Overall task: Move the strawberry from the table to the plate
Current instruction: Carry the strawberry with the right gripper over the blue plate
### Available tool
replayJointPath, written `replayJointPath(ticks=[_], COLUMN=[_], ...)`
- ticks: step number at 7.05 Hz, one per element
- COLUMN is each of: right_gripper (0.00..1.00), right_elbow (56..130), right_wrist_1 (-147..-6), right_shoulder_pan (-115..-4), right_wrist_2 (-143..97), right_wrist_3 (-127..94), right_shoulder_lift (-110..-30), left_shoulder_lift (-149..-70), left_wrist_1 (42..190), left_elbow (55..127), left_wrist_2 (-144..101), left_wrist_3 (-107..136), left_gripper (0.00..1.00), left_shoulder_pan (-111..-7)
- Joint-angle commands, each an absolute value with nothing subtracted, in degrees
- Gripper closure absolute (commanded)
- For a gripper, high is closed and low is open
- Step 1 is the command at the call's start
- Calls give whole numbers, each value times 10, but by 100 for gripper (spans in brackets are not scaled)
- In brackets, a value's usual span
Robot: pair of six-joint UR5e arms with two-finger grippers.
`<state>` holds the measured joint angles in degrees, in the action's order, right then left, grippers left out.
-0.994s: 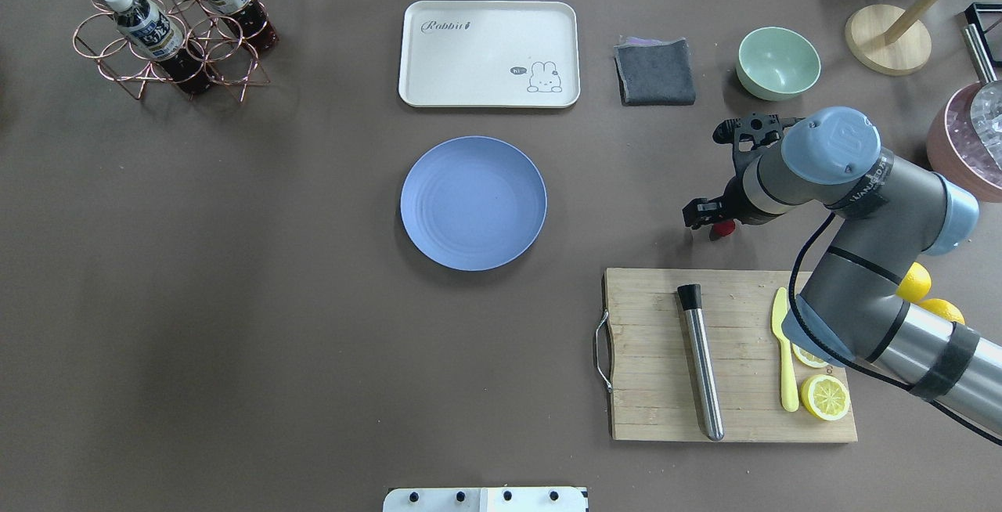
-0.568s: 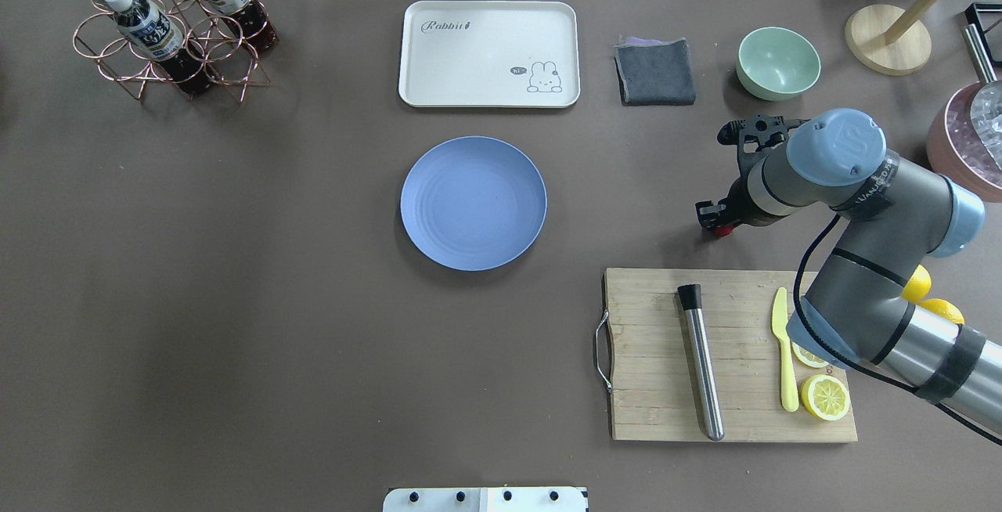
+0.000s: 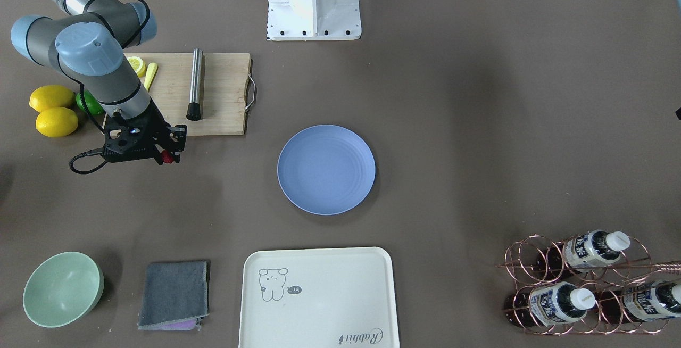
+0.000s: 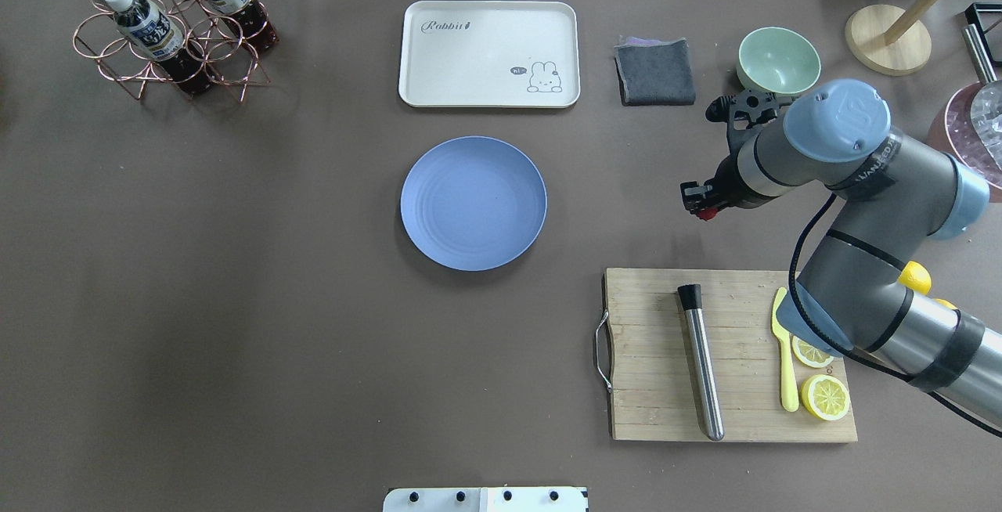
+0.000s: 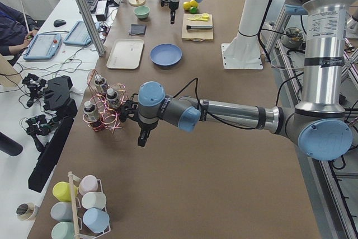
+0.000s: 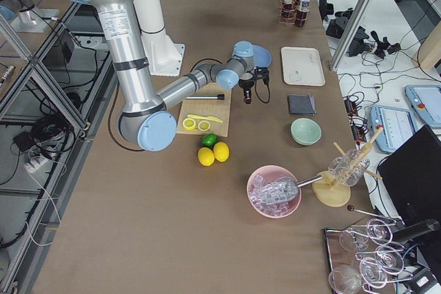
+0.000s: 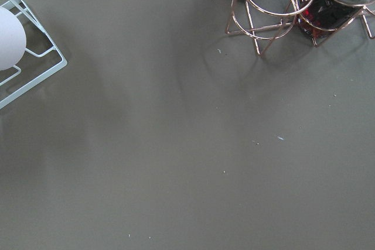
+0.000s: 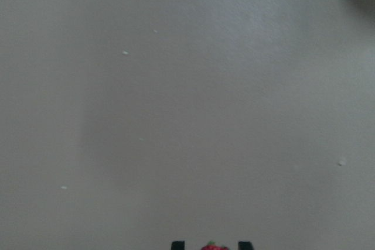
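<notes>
Right pincer shifted toward plate, wrist view shows strawberry between tips

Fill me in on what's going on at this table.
The right gripper is shut on the strawberry and holds it above the table, just beyond the wooden cutting board. The periwinkle-blue plate is empty and off to the side, so the carry across remains. The left gripper hangs near the copper bottle rack; whether it is open cannot be told.

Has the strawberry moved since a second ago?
Yes. In the overhead view the strawberry, held by the right gripper, sits farther from the cutting board edge and slightly nearer the plate.
</notes>
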<state>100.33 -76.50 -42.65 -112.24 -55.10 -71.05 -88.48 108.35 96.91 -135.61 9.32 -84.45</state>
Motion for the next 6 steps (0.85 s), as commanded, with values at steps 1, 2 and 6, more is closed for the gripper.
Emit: replayJointPath(ticks=[1,2,6], right_gripper=[100,100,100], right_elbow=[1009,992,795], right_wrist_1=[-893,-910,-872], right_shoulder_pan=[-421,-411,-360], right_wrist_2=[-1127,-1124,-1057], right_wrist_3=[-602,-637,-718], right_shoulder_lift=[-589,-544,-373], left_shoulder_lift=[-884,-884,-882], left_wrist_1=[1083,1083,1081], left_elbow=[964,966,964], left_wrist_2=[-1356,-1357,-1357], left_wrist_3=[93,93,94], left_gripper=[2,2,2], left_shoulder_pan=[-845,-845,-846])
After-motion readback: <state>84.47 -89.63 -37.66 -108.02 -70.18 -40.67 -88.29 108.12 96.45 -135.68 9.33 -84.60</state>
